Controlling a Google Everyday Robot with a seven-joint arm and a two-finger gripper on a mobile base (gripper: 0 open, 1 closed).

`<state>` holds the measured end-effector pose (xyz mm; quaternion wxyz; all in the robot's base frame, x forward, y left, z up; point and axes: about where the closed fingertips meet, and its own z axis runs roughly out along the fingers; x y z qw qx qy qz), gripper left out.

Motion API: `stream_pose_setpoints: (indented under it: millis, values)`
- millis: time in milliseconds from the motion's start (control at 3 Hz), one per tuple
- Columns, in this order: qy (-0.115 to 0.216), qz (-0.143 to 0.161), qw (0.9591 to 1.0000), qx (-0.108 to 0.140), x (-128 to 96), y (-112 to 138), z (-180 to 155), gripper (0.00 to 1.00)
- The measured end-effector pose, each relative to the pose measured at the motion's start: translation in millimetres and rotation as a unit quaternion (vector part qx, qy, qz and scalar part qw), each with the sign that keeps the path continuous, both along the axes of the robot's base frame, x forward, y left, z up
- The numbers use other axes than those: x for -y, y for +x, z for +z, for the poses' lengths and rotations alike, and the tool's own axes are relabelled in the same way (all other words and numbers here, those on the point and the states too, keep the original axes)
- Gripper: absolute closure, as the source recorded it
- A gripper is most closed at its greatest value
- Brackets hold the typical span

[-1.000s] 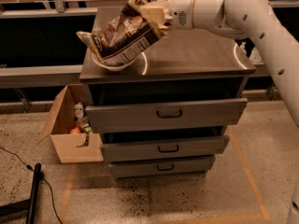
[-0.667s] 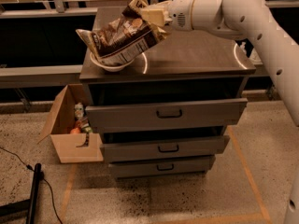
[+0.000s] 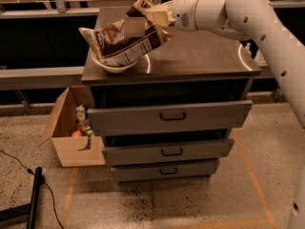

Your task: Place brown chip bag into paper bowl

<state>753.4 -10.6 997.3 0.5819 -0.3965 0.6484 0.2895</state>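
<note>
The brown chip bag (image 3: 121, 42) lies tilted across the paper bowl (image 3: 114, 67), covering most of it; only the bowl's white front rim shows under the bag. The bowl sits at the front left of the grey cabinet top (image 3: 200, 56). My gripper (image 3: 155, 17) reaches in from the right and is opening at the bag's raised pale upper-right end, above and to the right of the bowl. The bag's left end sticks out past the bowl's rim.
The cabinet has three drawers, and the top drawer (image 3: 171, 116) is pulled out a little. An open cardboard box (image 3: 71, 149) with a red-orange fruit (image 3: 76, 133) and a bottle stands on the floor at the left. A black pole (image 3: 33, 197) lies on the floor.
My gripper has started to open. The bag stays on the bowl with my gripper at its upper end, and the wrist has barely moved.
</note>
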Motion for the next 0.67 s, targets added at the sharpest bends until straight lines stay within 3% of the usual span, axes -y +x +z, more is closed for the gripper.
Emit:
stream_pose_setpoints:
  millis: [333, 667]
  values:
    - [-0.003, -0.007, 0.9999, 0.007, 1.9, 3.6, 1.8, 0.12]
    - [-0.005, -0.010, 0.9999, 0.011, 3.3, 5.6, 4.4, 0.00]
